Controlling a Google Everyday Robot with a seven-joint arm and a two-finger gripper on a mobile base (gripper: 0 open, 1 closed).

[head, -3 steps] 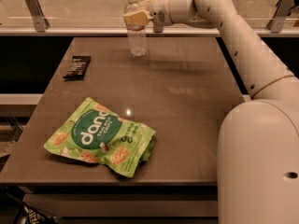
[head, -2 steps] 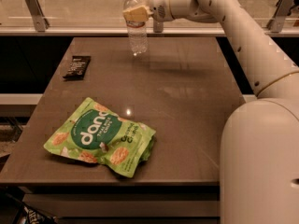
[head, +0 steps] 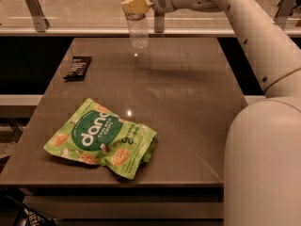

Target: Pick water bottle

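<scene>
The water bottle (head: 137, 28) is a small clear ribbed plastic bottle with a reddish stripe on its label band. It hangs upright above the far edge of the brown table (head: 188, 107), lifted off the surface. My gripper (head: 136, 3) is at the top of the camera view and is shut on the bottle's upper part. A tan finger (head: 135, 5) covers the bottle's upper body. The cap is cut off by the frame's top edge.
A green snack bag (head: 102, 138) lies on the near left of the table. A small dark bar (head: 77, 67) lies at the far left. A railing with metal brackets (head: 35, 8) runs behind the table. My white arm (head: 249, 36) spans the right side.
My gripper has risen with the water bottle in it. The bottle has come up off the table and moved slightly away. The bag and bar have not moved.
</scene>
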